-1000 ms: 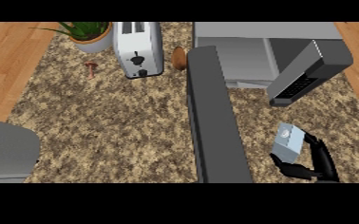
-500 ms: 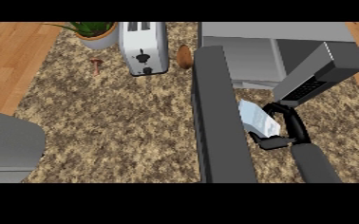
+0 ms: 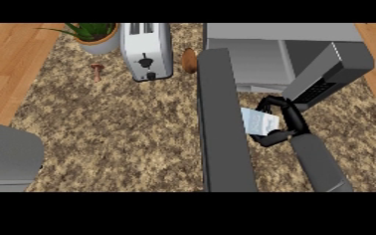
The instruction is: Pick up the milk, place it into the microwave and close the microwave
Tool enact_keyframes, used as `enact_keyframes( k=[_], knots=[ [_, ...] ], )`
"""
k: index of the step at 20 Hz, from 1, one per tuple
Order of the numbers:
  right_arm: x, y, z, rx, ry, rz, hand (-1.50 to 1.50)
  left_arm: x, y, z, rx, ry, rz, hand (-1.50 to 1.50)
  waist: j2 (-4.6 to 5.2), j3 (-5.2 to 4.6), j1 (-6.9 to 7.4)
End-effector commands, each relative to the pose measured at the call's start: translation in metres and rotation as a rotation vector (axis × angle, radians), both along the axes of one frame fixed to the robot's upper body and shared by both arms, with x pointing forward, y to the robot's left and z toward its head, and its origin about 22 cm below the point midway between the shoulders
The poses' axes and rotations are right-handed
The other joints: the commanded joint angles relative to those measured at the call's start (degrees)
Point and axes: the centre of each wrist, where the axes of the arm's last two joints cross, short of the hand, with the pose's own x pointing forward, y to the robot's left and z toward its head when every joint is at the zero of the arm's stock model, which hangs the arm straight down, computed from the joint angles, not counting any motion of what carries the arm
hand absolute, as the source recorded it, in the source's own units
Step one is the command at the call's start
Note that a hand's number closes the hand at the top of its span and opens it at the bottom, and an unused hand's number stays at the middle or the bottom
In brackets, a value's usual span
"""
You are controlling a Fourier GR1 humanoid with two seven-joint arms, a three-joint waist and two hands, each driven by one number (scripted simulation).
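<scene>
carrying the milk carton [image 3: 258, 122] toward the microwave [image 3: 253, 55] is the step in hand, and doing it well looks like a matter of keeping the carton upright and level while it passes between two obstacles. the long grey bar running down the middle of the view is the microwave's open door [image 3: 220, 129], seen edge-on. the other obstacle is the microwave's control panel, to the right of the opening with its dark keypad showing. the opening lies just above the carton in the view, near but not yet reached — a short, straight push forward should do, with the carton set well inside so the door can swing shut later.

the right hand [image 3: 283, 122] comes up from the lower right on its grey forearm. its black fingers and thumb curl around the pale blue-white carton, pinching it from the right side, with the carton's left face showing. the carton sits above the speckled counter [image 3: 110, 129], just beside the central grey bar and in front of the microwave's mouth, not inside it.

a toaster [image 3: 147, 50], a potted plant [image 3: 95, 35] and a small brown object stand well apart at the upper left — clear of the path.
</scene>
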Motion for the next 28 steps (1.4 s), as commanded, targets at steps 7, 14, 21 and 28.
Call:
enact_keyframes(
  k=[7, 14, 21, 28],
  knots=[
    [0.052, 0.06, 0.061, -0.009, -0.102, -0.02, 1.5, -0.009, -0.004, -0.006, -0.006, 0.025, 0.018, -1.5, -0.54, -0.12, -0.95],
    [0.085, 0.051, 0.097, -0.027, -0.026, -0.025, 1.5, 0.0, 0.025, 0.002, -0.002, 0.027, 0.007, -1.5, 0.06, -0.06, 0.11],
    [0.099, 0.071, 0.106, -0.121, -0.059, -0.167, 1.5, 0.015, 0.022, -0.01, -0.009, 0.042, -0.002, -1.5, 0.96, 0.03, 1.59],
    [0.11, 0.069, 0.12, -0.134, -0.029, -0.398, 1.5, 0.026, 0.027, -0.019, -0.01, 0.029, -0.052, -1.5, 2.39, 0.11, 4.09]
  ],
)
